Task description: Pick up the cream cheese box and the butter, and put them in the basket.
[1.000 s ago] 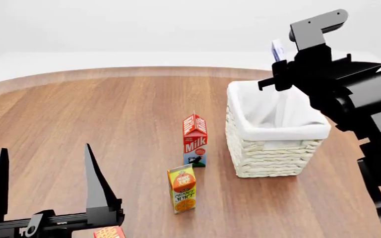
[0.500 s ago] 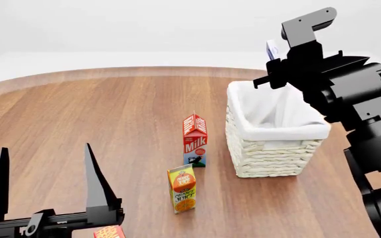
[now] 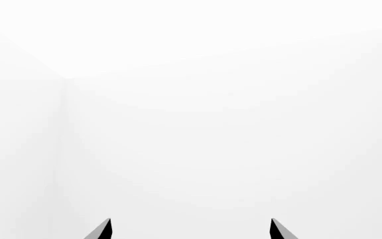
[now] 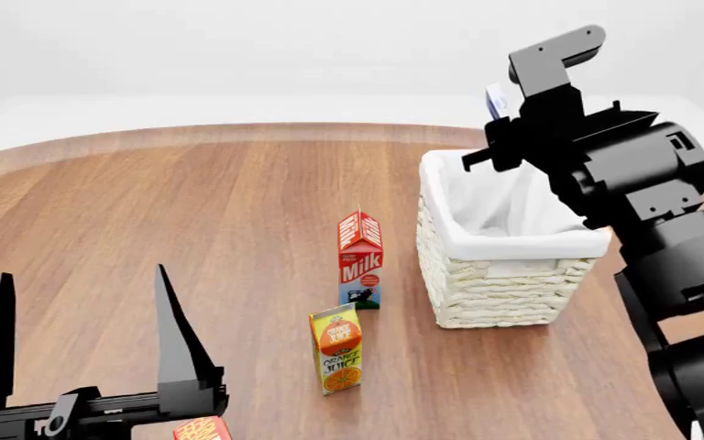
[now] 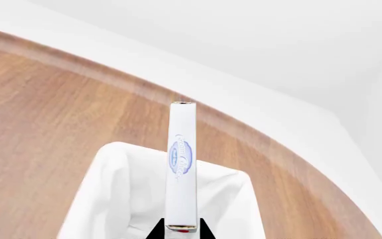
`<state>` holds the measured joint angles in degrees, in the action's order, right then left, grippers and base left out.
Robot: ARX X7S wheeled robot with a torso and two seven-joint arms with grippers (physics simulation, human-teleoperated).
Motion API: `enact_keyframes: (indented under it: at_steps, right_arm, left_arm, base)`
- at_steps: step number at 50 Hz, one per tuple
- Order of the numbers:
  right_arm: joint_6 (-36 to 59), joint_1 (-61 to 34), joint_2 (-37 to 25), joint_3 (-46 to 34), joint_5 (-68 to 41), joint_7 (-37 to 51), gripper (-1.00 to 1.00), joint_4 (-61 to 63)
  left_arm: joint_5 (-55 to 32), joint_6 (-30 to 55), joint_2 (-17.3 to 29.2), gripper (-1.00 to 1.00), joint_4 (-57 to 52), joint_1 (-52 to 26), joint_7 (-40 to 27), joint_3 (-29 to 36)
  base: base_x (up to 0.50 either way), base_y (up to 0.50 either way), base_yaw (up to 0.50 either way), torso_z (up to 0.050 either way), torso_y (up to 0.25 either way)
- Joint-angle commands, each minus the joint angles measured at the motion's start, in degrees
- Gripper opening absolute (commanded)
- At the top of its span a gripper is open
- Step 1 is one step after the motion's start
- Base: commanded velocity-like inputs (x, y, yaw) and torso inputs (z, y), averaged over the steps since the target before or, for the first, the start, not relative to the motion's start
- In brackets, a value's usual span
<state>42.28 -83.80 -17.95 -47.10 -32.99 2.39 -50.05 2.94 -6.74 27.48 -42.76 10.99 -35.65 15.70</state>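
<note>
My right gripper (image 5: 179, 225) is shut on the cream cheese box (image 5: 181, 164), a thin white-and-blue box seen edge-on and held upright in the air above the far end of the basket (image 5: 105, 199). From the head view only a corner of that box (image 4: 495, 97) peeks out behind the right arm, above the white wicker basket (image 4: 511, 280). The left gripper (image 4: 83, 275) stands open at the near left, fingers pointing up. Just beneath it a sliver of the red-orange butter (image 4: 202, 429) shows at the picture's edge. The left wrist view holds only blank wall beyond that gripper (image 3: 190, 221).
A red milk carton (image 4: 361, 258) and an orange juice carton (image 4: 337, 349) stand upright on the round wooden table (image 4: 181, 211), left of the basket. The black right arm (image 4: 645, 202) reaches over the basket's right side.
The right arm has swung a little to the left, carrying the cream cheese box with it above the basket's far end. The left gripper has not moved.
</note>
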Motion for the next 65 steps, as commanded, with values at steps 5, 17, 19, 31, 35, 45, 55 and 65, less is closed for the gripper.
enact_keyframes:
  at_steps: [5,17,19,31,35,45,55,65]
  right_arm:
    - [-1.3,0.6,1.1,1.2,2.7,-1.3,-1.0,-0.8]
    - [-0.9,2.1,0.9,1.2,2.3,-1.2,-1.0,0.4]
    - [-1.1,2.0,1.1,1.6,2.0,-1.3,-1.0,-0.1]
    - [-3.2,2.6,2.1,4.5,0.2,-0.8,-1.0,-3.0]
    - [-3.5,3.2,2.1,4.9,-0.2,-0.5,-1.0,-2.9]
    - [-4.2,4.8,2.1,4.2,0.5,-0.5,-1.0,-3.7]
    - [-3.8,4.8,2.1,2.8,1.6,-0.7,-1.0,-3.9]
    - [-4.0,4.8,2.3,2.5,2.0,-0.8,-1.0,-4.2]
  left_arm:
    - [1.2,-1.6,-0.8,1.0,0.1,0.3,0.7,-1.2]
    - [1.3,-1.4,-0.8,1.0,0.0,0.3,0.7,-1.0]
    - [1.3,-1.4,-0.8,1.0,-0.1,0.2,0.7,-1.0]
    - [1.1,-1.0,-0.7,1.0,-0.2,0.1,0.7,-0.9]
    - [1.2,-1.0,-0.7,1.0,-0.2,0.0,0.7,-0.8]
    - [1.3,-1.2,-0.7,1.0,0.1,0.0,0.6,-0.7]
    - [1.1,-1.2,-0.6,1.0,0.2,0.0,0.5,-0.6]
    - [0.9,-1.2,-0.4,1.0,0.1,0.1,0.5,-0.7]
  base:
    - [0.0,0.0,0.0,0.0,0.0]
    - [0.0,0.0,0.0,0.001,0.001]
    - [0.0,0.0,0.0,0.0,0.0]
    - [0.0,0.0,0.0,0.0,0.001]
    - [0.0,0.0,0.0,0.0,0.0]
    - [0.0,0.0,0.0,0.0,0.0]
    - [0.0,0.0,0.0,0.0,0.001]
    - [0.0,0.0,0.0,0.001,0.001]
